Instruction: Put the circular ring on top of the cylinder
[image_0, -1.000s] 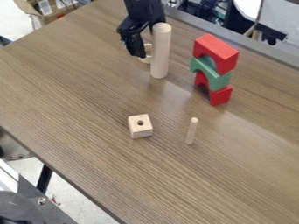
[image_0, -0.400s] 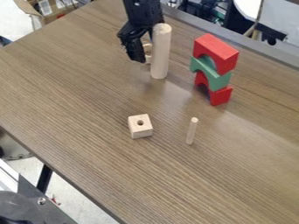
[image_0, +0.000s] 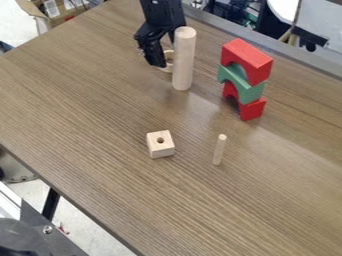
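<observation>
Two small wooden bits are closest to the camera on your worktop (image_0: 200, 205): a pale block (image_0: 162, 150) with a hole in its top, and to its right a thin peg (image_0: 219, 151) standing on end. Go a bit farther back on the right and you've got a stack of arch pieces, with a red arch (image_0: 252, 110) at the bottom, a green arch (image_0: 242, 86) in the middle and another red arch (image_0: 247, 54) on top. It's off to the side of the cylinder (image_0: 184, 62), with bare wood between them.

That cylinder is upright, just left of the stack and farther back. Your ring (image_0: 169, 69) is just to its left, partly hidden between it and your gripper (image_0: 159, 63), and it's not on top. The gripper hangs down right beside the ring, well below the cylinder's top in the view. It's not clenched, but I honestly can't tell you if it's released or grasping the ring. Way back past the far-left edge, there's a cardboard box (image_0: 32, 8) too.
</observation>
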